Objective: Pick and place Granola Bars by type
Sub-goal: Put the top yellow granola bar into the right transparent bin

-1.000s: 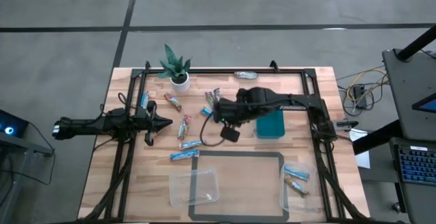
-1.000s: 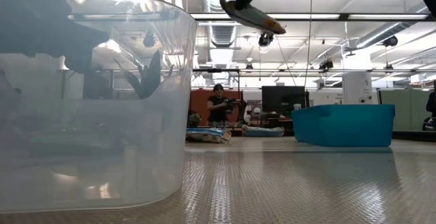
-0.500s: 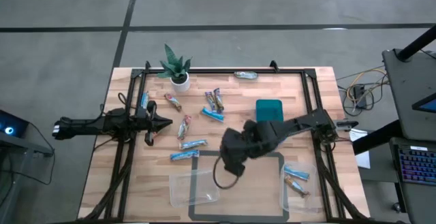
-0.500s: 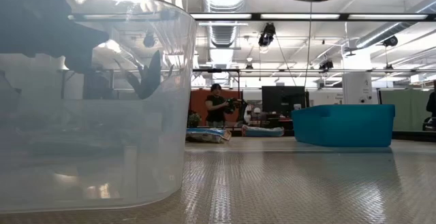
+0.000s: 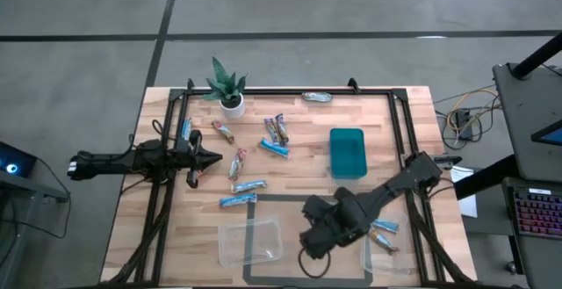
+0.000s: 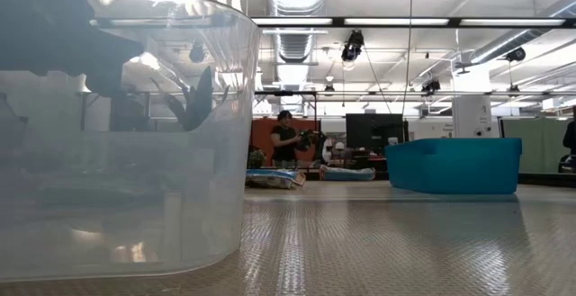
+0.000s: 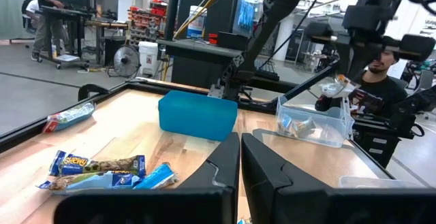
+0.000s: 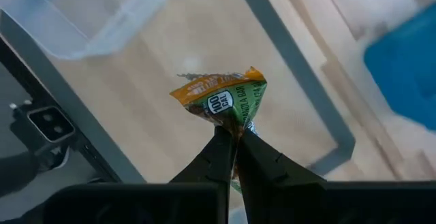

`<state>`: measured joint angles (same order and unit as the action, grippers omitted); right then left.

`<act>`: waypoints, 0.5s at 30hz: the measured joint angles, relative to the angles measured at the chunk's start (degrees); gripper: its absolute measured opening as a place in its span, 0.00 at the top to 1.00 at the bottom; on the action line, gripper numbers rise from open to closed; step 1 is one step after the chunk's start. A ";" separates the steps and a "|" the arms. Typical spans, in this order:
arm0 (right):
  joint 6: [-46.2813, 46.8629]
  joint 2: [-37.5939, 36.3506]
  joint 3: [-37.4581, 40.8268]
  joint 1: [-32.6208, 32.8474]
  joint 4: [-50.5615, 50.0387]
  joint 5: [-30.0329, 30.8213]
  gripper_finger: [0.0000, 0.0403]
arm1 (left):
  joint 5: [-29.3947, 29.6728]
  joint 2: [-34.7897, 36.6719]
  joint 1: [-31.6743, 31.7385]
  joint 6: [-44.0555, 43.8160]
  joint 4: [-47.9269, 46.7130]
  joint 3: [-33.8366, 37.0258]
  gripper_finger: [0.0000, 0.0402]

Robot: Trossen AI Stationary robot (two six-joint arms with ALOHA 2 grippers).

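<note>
At nine o'clock on the table, the left gripper (image 5: 211, 158) is resting with fingers pressed together, loose granola bars (image 5: 250, 157) lying just beyond. Toward five o'clock, the right gripper (image 8: 234, 137) is pinching a green-and-orange bar (image 8: 221, 101) between two clear tubs (image 5: 252, 242).

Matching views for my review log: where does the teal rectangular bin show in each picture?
High view: teal rectangular bin, right of centre on the wooden table.
Low view: bin at right, standing beyond the mat.
Left wrist view: bin at centre, beyond the left end effector.
Right wrist view: blurred blue corner at right edge.
Shared landmark: that bin.
</note>
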<state>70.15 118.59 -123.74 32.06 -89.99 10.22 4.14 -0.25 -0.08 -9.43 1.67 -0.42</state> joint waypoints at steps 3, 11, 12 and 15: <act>3.67 -1.36 3.26 1.78 -0.05 -0.23 0.98 | -0.02 0.00 -0.01 0.00 0.00 0.01 1.00; 13.96 -7.79 13.82 6.03 0.84 -1.80 0.98 | -0.01 0.00 -0.01 0.00 0.02 0.01 1.00; 15.42 -8.73 15.41 6.61 1.17 -1.94 0.98 | -0.01 0.00 -0.01 0.00 0.00 0.01 1.00; 19.24 -11.43 20.47 8.15 3.12 -2.86 0.98 | 0.00 0.00 0.00 0.00 0.02 0.02 1.00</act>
<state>89.39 107.16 -103.27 40.21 -86.87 7.36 4.14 -0.25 -0.08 -9.43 1.69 -0.41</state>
